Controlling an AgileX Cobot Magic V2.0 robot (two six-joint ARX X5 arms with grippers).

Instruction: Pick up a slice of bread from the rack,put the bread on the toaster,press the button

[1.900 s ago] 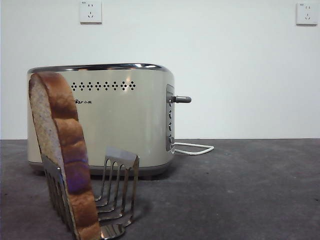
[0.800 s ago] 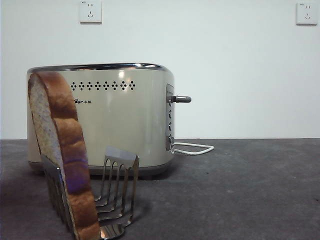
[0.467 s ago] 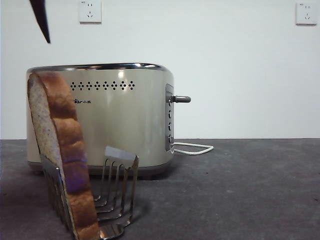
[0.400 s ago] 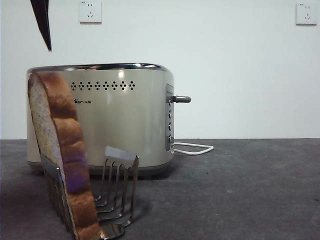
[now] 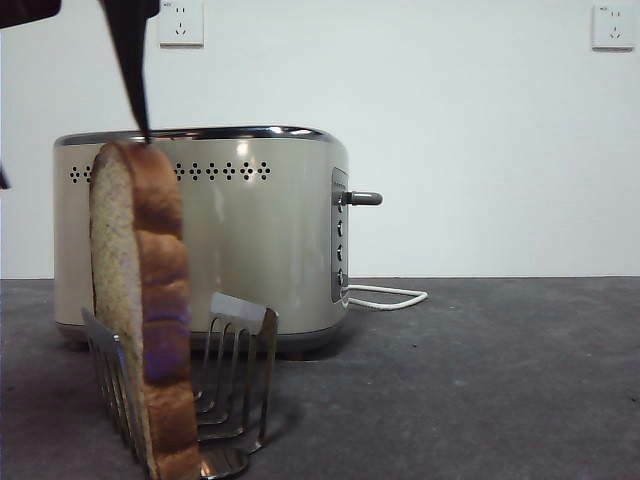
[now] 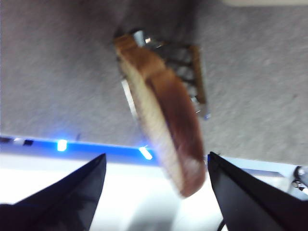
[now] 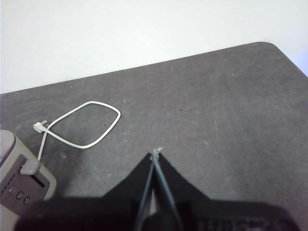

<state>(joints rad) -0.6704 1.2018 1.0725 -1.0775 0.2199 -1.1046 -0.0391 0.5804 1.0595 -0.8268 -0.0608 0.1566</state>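
The slice of bread (image 5: 140, 300) stands nearly upright in the silver rack (image 5: 235, 370), close in front of the cream toaster (image 5: 260, 240). My left gripper (image 5: 75, 160) has come down from above. One black finger (image 5: 130, 70) reaches the slice's domed top. In the left wrist view the gripper (image 6: 156, 155) is open, with the top of the bread (image 6: 163, 115) between its two jaws and the rack (image 6: 195, 72) below. My right gripper (image 7: 154, 156) is shut, holds nothing, and hangs over bare table beside the toaster's (image 7: 19, 180) button end.
The toaster's grey lever (image 5: 362, 198) sticks out of its side panel, above a few small round buttons (image 5: 340, 250). A white cord (image 7: 82, 127) loops on the dark table behind it. Two wall sockets (image 5: 181, 22) sit on the white wall.
My left gripper has dropped from the top of the picture down to the bread. The slice, which leaned left before, now stands more upright and further right.
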